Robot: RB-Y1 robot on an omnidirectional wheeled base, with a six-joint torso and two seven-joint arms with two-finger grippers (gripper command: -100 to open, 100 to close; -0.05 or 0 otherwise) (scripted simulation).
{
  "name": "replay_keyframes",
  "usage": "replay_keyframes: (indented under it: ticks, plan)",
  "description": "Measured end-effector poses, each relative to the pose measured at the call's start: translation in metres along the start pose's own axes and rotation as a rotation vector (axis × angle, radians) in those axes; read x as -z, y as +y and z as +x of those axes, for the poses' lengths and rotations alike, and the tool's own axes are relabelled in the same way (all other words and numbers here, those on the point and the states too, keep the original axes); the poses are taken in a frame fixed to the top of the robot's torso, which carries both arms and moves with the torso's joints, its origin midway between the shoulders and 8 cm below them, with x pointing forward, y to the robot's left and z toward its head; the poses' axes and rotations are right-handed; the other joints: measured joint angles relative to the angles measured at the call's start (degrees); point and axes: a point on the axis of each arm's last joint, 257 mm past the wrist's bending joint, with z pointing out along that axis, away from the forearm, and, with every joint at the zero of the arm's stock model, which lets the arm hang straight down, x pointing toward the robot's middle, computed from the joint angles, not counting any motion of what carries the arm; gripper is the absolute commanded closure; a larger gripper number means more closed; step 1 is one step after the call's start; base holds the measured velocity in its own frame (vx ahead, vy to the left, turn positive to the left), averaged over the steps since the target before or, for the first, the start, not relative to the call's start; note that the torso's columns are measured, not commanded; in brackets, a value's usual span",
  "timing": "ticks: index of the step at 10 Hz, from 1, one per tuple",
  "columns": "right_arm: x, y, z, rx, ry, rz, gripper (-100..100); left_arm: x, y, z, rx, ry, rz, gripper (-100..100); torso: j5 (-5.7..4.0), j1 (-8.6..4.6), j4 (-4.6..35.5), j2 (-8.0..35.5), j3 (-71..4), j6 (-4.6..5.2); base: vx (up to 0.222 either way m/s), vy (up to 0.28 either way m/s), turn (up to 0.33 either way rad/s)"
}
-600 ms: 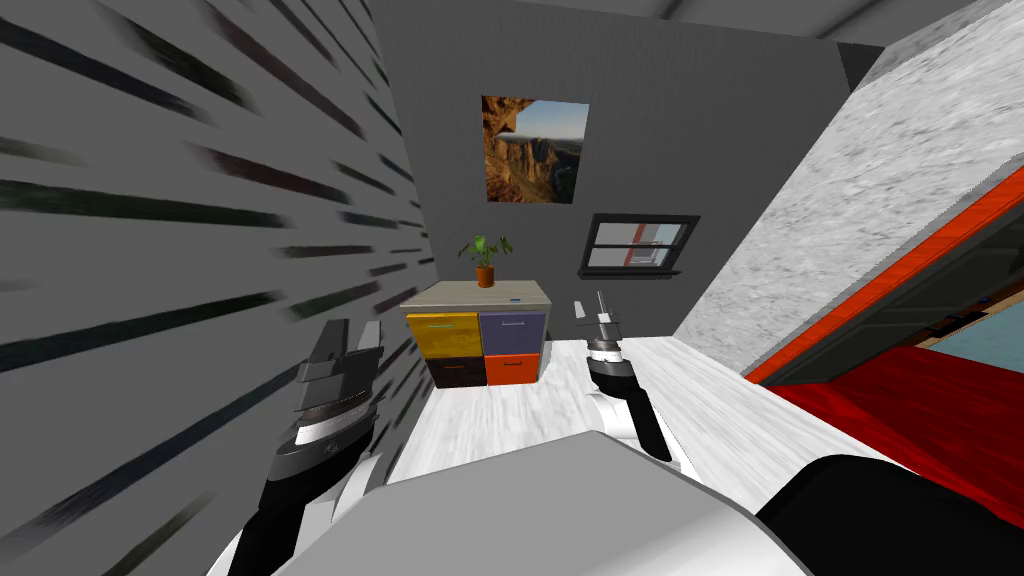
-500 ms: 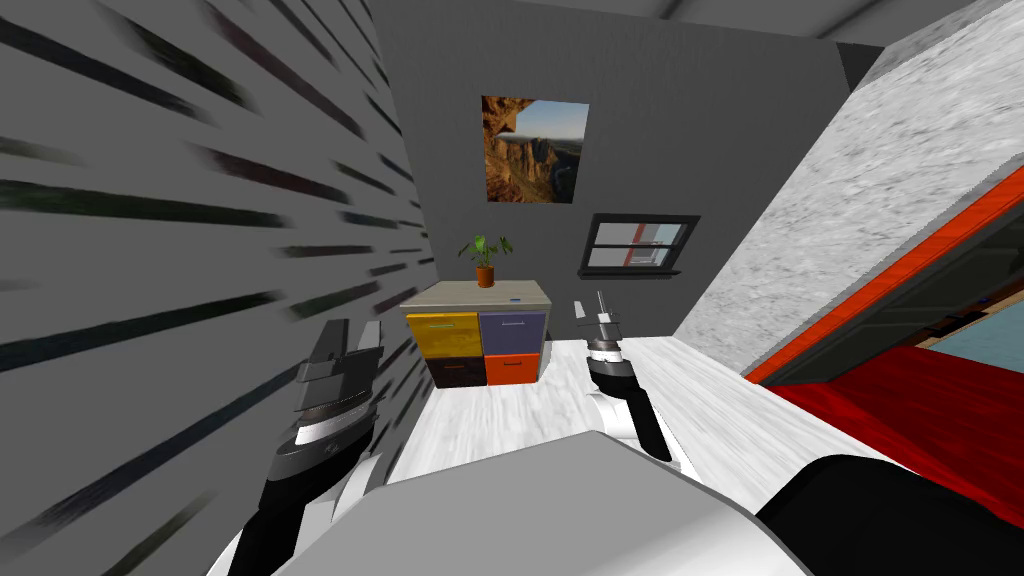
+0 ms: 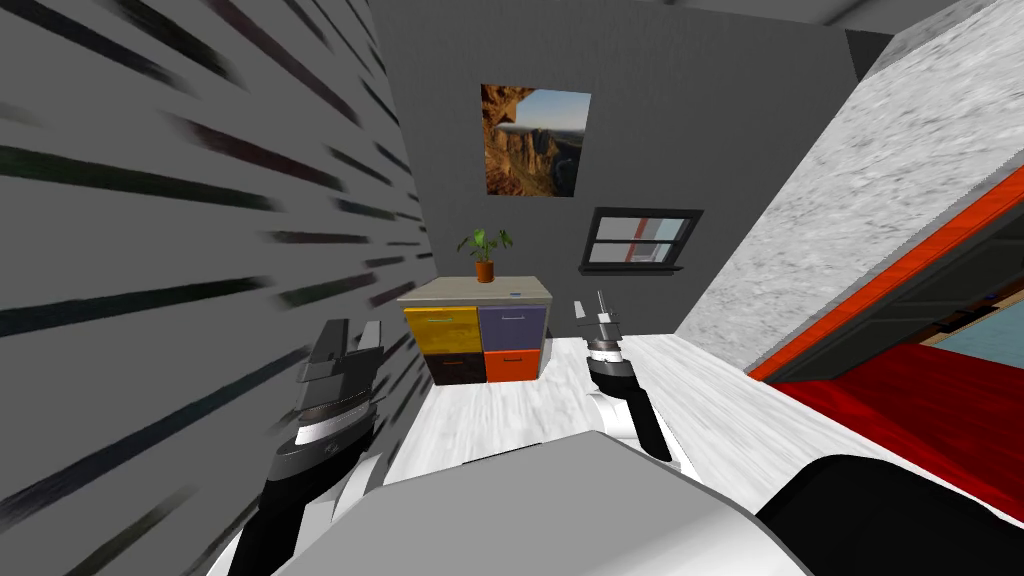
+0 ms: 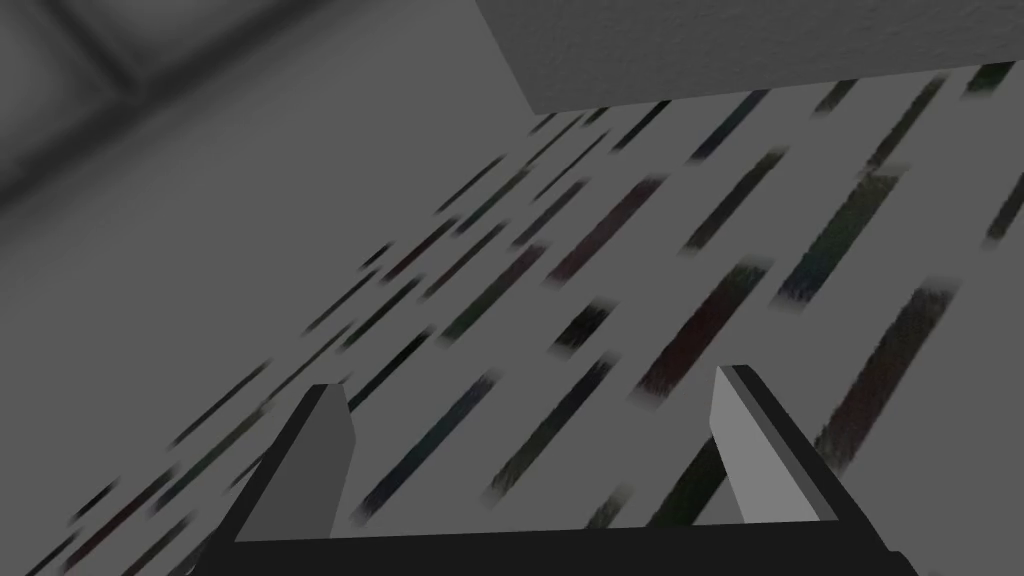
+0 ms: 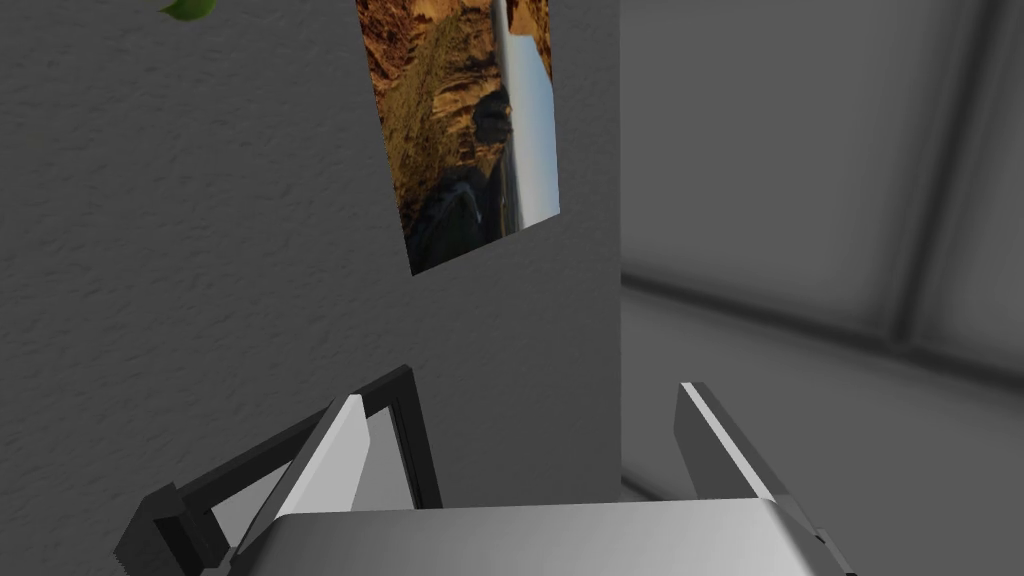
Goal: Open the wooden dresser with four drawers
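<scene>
My view had crept slightly nearer the pale-topped dresser with yellow, purple, dark and orange drawers (image 3: 475,340), all four closed and well out of reach, with left claw (image 4: 528,385) and right claw (image 5: 520,392) both wide and empty.

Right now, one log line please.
dresser: ahead, drawers shut | left hand: open, empty | right hand: open, empty | plant: on dresser

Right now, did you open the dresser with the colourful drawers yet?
Not yet. Done: I face the dresser, its four drawers shut. In hand: nothing; left pincer and right pincer hang open, short of it. Left: drive closer, grip one, pull.
</scene>
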Motion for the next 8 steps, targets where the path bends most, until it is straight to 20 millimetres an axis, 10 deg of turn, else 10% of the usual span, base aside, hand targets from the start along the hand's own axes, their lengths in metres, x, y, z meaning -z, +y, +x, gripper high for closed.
replay_keyframes:
  ticks: [3, 4, 8]
  plan:
    - [0.000, 0.000, 0.000, 0.000, 0.000, 0.000, 0, 0.000, 0.000, 0.000, 0.000, 0.000, 0.000, 0, 0.00, 0.00, 12.7, 12.7, -25.4, 0.00, 0.000, 0.000, 0.000]
    - [0.000, 0.000, 0.000, 0.000, 0.000, 0.000, 0, 0.000, 0.000, 0.000, 0.000, 0.000, 0.000, -100, 0.00, 0.00, 16.9, 16.9, -33.8, 0.00, 0.022, -0.011, -0.004]
    - [0.000, 0.000, 0.000, 0.000, 0.000, 0.001, 0, 0.006, 0.011, 0.013, -0.031, 0.081, -0.001, -100, -0.02, -0.07, 19.6, 19.5, -39.2, 0.00, 0.048, -0.049, -0.008]
